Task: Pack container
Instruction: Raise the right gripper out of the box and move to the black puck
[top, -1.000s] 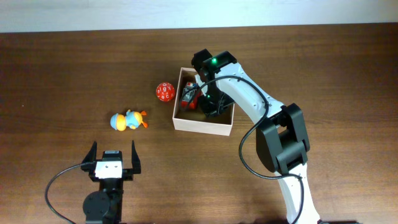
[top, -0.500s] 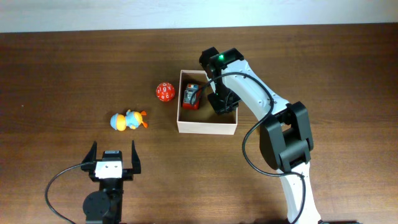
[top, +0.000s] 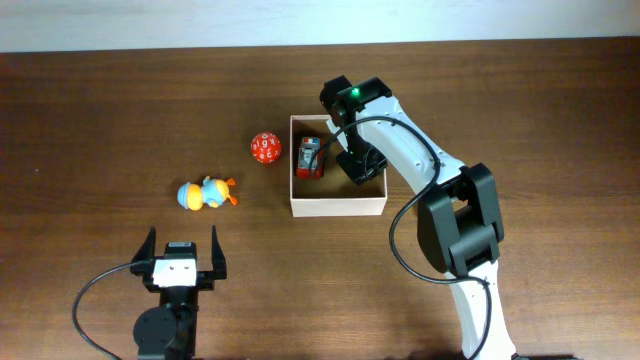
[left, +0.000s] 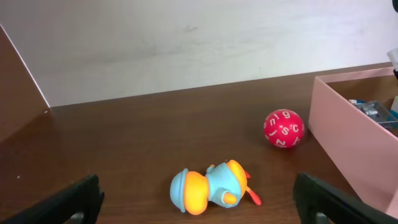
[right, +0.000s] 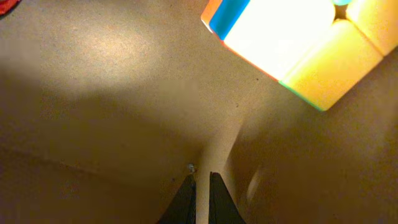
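Nearest, the left hand (top: 183, 244) hangs spread wide and empty; just beyond it the duck (top: 207, 193) lies on the tabletop (top: 90, 130), then the red ball (top: 264, 148), both outside the box. The container (top: 337, 207) stands just right of the ball, a red car (top: 309, 158) in its left half. The right hand (top: 358, 168) is down inside it. Its wrist camera shows the fingers pinched together on nothing, and a bright cube (right: 292, 43) on the cardboard floor that the arm hides from above. I'd say a drop-off is finished; next that hand must lift clear of the walls and go for the ball, the closest toy
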